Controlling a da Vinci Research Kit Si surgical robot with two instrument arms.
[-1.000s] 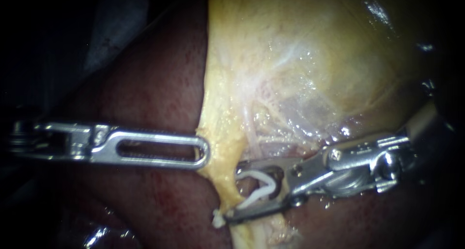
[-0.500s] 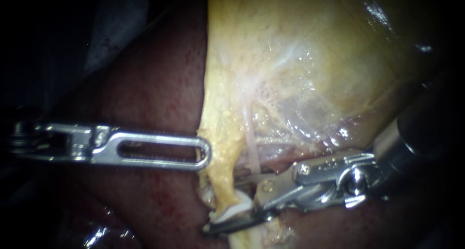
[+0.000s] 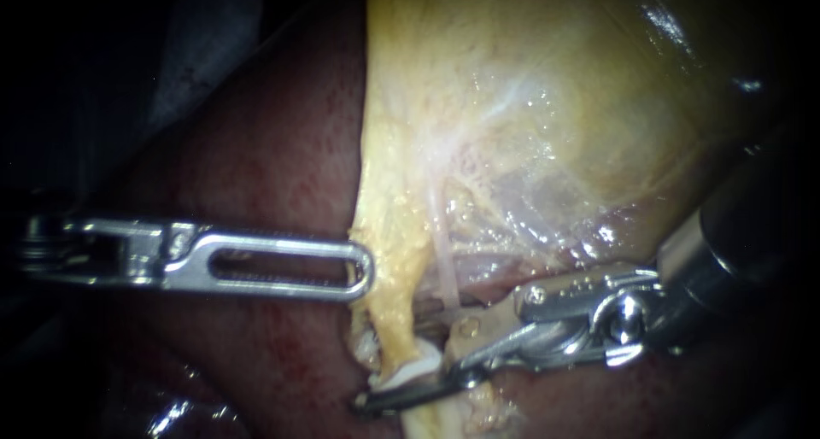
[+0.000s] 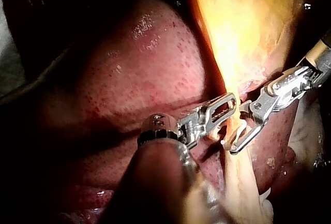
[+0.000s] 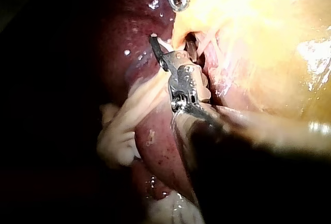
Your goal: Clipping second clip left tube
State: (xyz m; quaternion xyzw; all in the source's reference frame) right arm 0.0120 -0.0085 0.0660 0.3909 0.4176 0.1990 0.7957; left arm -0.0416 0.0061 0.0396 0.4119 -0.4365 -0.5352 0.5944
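Moved: your right instrument (image 3: 418,362) has slid left across the tube (image 3: 400,336).
Right jaws: part-closed, gripping the white clip (image 3: 397,376) astride it.
Left instrument (image 3: 363,268): clamped on the gallbladder (image 3: 547,106) edge.
Meaning: clip looks seated; you can squeeze.

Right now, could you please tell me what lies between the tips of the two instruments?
In the endoscope view, a strip of yellow tissue hangs between the left instrument and the right instrument.
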